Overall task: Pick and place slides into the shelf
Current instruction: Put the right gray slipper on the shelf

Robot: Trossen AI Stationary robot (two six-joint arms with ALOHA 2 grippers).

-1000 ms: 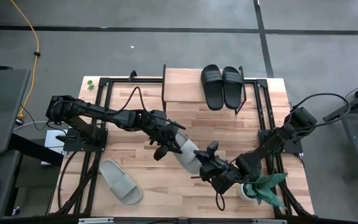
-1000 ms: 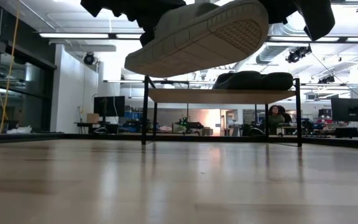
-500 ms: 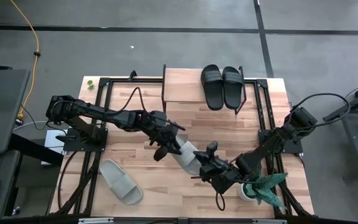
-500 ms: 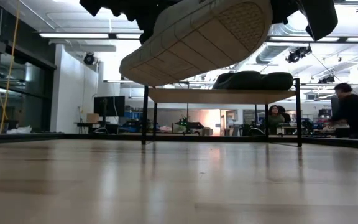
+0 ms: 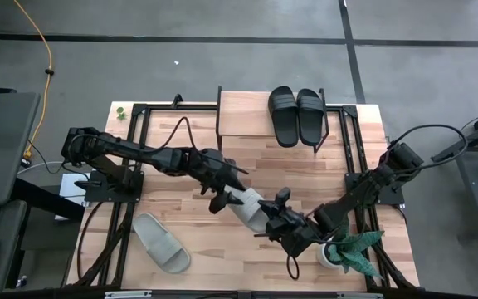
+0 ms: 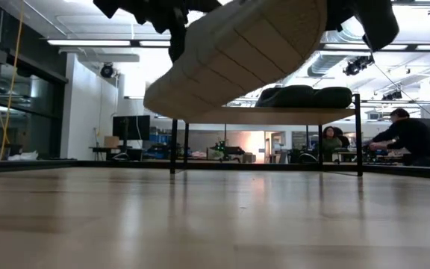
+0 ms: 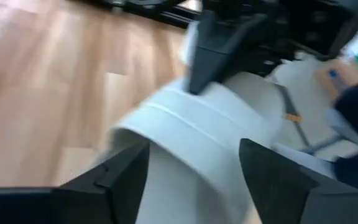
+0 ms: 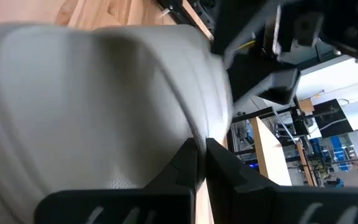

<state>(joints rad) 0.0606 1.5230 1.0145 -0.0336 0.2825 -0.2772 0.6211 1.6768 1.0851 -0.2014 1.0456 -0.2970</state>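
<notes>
Pale grey-green wide-strap slide sandal [image 5: 246, 208] held off tabletop near centre, long axis diagonal, low end toward left arm, sole facing down. R gripper [image 5: 274, 218] clamped on it. L gripper [image 5: 222, 198] fingers spread wide astride the strap.

The raised pale slide [image 6: 237, 56] is cut off by the low view's top edge, so its strap and the fingers on it cannot be seen there. In the high view its heel end is covered by the right gripper [image 5: 274, 218] and its toe end by the left gripper [image 5: 225, 193]. The left wrist view is blurred; the strap's edges are smeared. The shelf [image 5: 243, 116] is partly hidden under the two black slides [image 5: 297, 115]. The person [image 6: 403, 139] at the low view's right edge is too small for detail.
</notes>
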